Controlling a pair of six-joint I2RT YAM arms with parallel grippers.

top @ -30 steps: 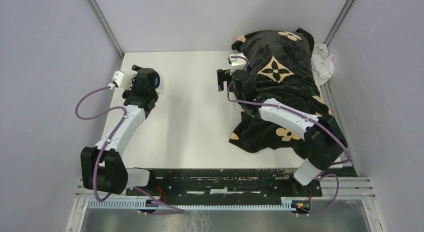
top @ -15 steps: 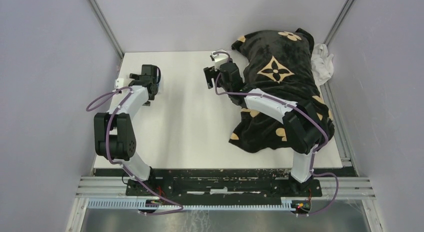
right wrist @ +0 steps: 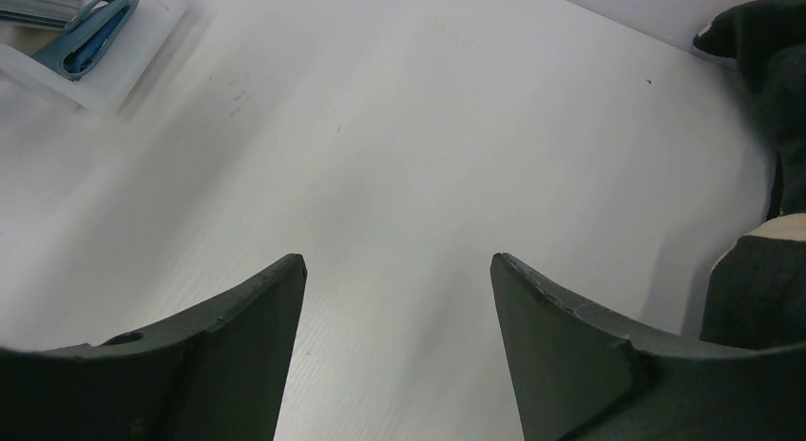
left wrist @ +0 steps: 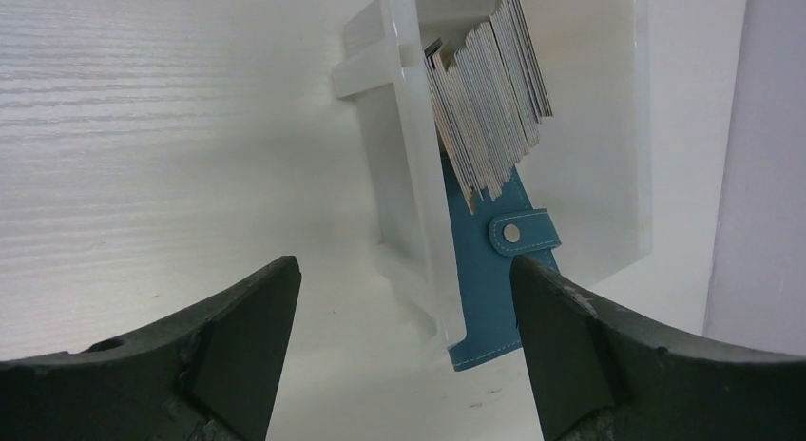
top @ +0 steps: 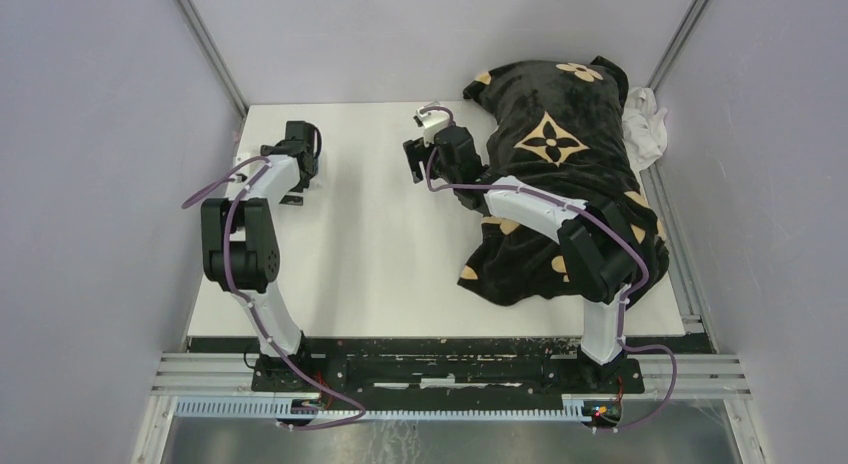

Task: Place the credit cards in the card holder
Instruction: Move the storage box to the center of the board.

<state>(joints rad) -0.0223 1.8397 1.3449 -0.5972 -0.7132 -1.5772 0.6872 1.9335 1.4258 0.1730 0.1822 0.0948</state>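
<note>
Credit cards (left wrist: 489,89) are sitting fanned out in the clear tray (left wrist: 404,156), with the teal card holder (left wrist: 487,279) tucked right beside them, snap looks shut. So none are in yet, whole job's left. Left gripper (left wrist: 401,298) is wide open and empty, facing the tray. Right gripper (right wrist: 397,279) same, over bare table (right wrist: 428,127).

left arm (top: 240,254): elbow folded high, forearm reaching to the far left, wrist pitched down. left gripper (left wrist: 401,270): jaws wide apart, gripping nothing. right arm (top: 530,206): stretched forward and inward, elbow raised, wrist pitched down. right gripper (right wrist: 397,260): jaws wide apart, gripping nothing. grippers well apart, about equally far forward.
</note>
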